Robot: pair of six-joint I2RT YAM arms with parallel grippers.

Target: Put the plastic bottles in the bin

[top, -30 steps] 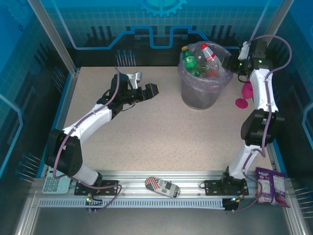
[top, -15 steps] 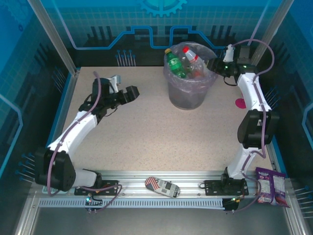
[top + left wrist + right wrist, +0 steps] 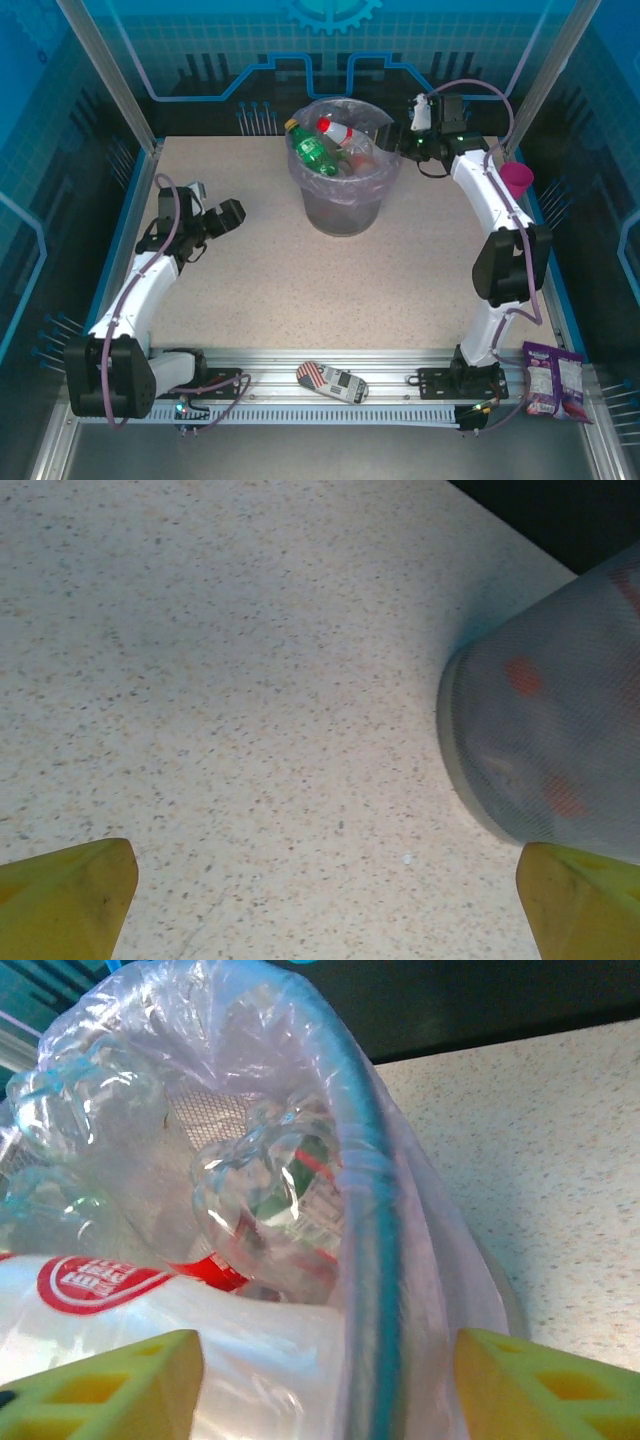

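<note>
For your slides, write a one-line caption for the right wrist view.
Right gripper straddling the rim of the lilac-lined bin, with clear, red-labelled plastic bottles piled inside.

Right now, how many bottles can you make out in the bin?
2 clearly from above: a green bottle at the left of the bin and a red-capped bottle beside it at the back. Red labels showing through the mesh suggest more hidden underneath.

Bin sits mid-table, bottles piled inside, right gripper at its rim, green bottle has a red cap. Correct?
One error: the green bottle has a yellow cap, seen in the top external view. The rest holds: the bin holds the bottles, with the right gripper at its rim.
</note>
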